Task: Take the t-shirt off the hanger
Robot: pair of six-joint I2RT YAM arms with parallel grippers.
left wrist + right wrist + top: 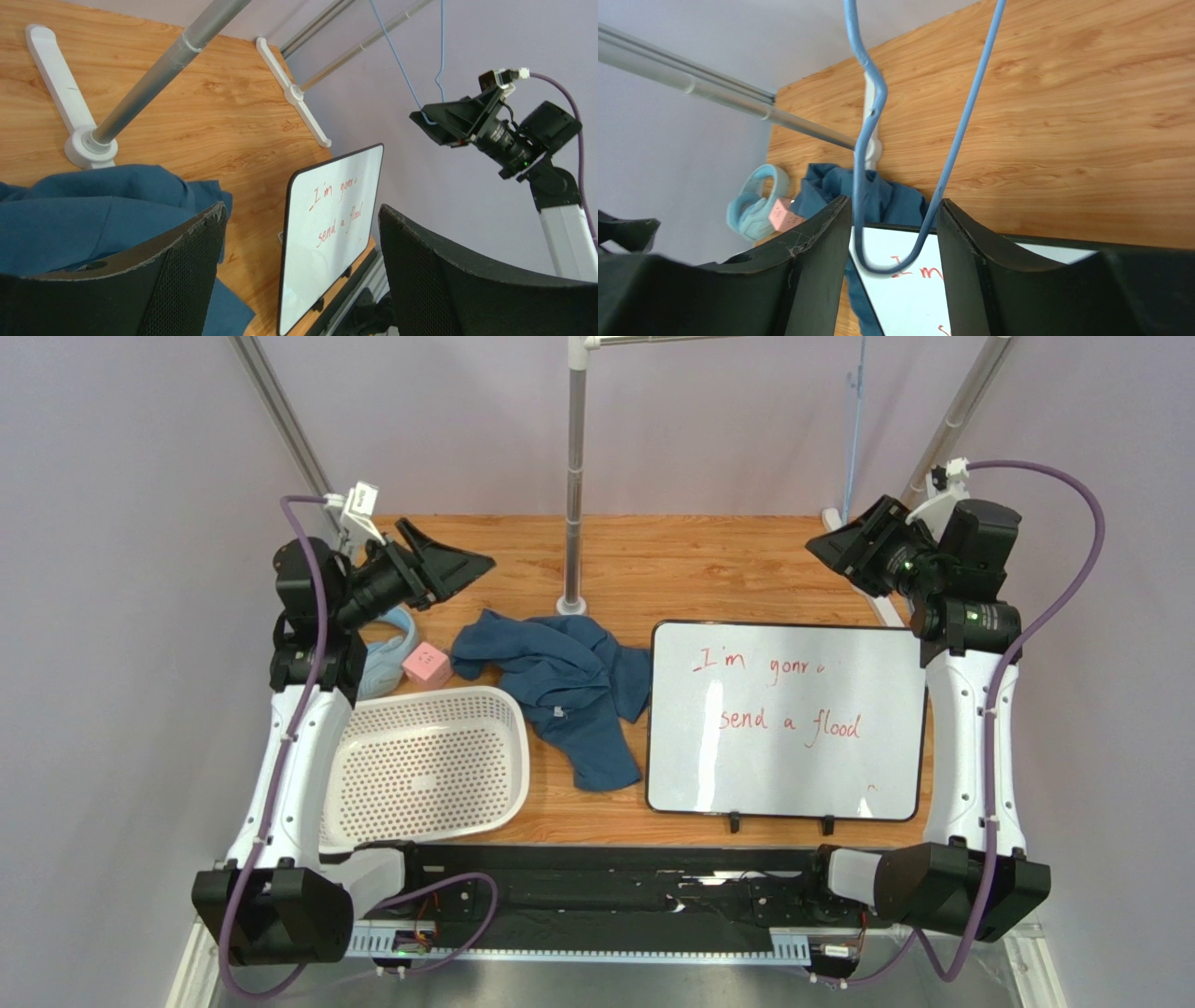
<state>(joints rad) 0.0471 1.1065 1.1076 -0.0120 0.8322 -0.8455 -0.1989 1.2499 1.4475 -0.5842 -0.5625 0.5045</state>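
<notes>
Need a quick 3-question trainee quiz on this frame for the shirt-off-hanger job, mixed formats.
1. True or false: the dark teal-blue cloth t-shirt hangs on the thin pale-blue wire hanger.
2. What sits between the fingers of the right gripper? A) the hanger's wire B) the t-shirt's sleeve C) nothing
3. Fill in: the t-shirt lies crumpled on the wooden table between the white perforated plastic basket and the ____.
Key: 1 false; 2 A; 3 black-framed whiteboard with red writing.
</notes>
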